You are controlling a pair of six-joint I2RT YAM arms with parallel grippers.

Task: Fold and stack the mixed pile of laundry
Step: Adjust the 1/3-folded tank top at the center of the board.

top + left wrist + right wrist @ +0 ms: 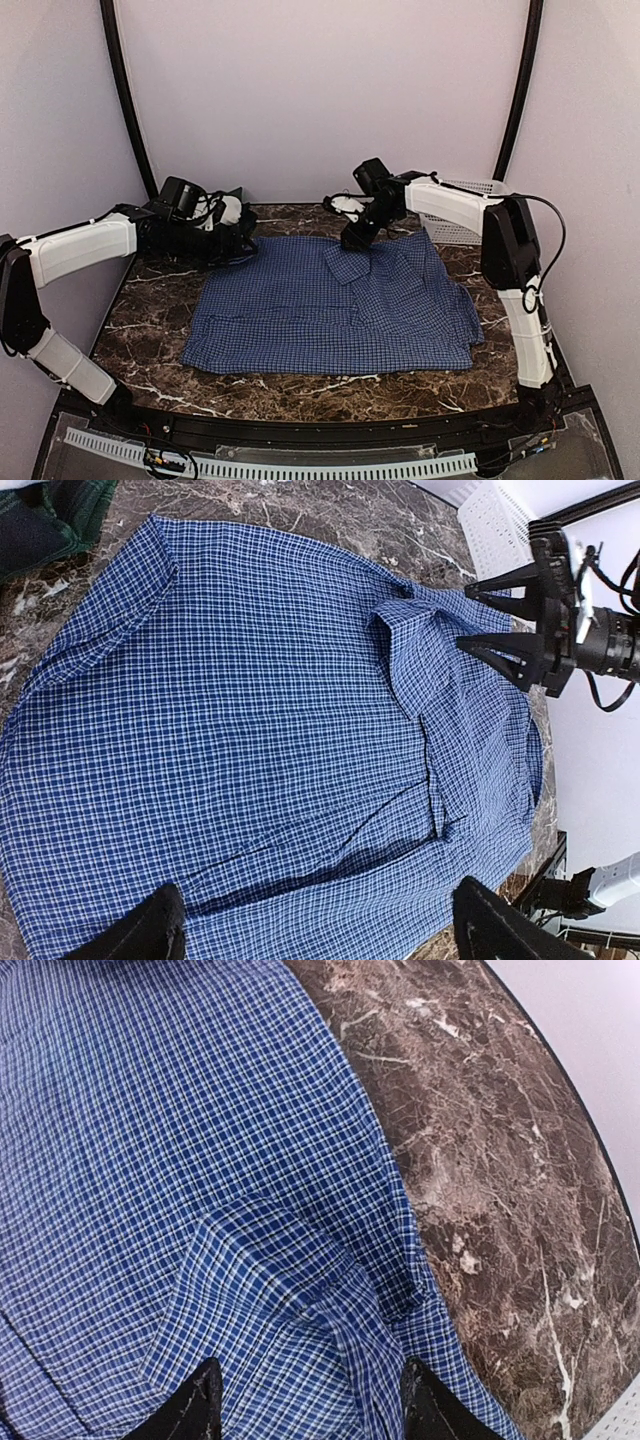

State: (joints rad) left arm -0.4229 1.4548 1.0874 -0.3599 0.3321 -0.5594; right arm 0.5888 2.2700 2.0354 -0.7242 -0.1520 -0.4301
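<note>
The blue-and-white check shirt [330, 305] lies spread flat on the marble table, with a folded flap [347, 262] near its back edge. My right gripper [355, 238] is open just above that flap; in the right wrist view its fingertips [195, 1405] straddle a raised fold of the shirt [290, 1280] without clamping it. My left gripper [235, 245] is open at the back left, by the shirt's corner, near a dark green plaid garment [40, 520]. In the left wrist view its gripper [315, 935] is empty above the shirt [250, 710]. A white basket stands behind the right arm.
A white lattice basket [460, 215] stands at the back right corner and also shows in the left wrist view [495, 520]. Bare marble [150, 300] lies left of the shirt and along the front edge. Bare table [500, 1160] runs beside the shirt's edge.
</note>
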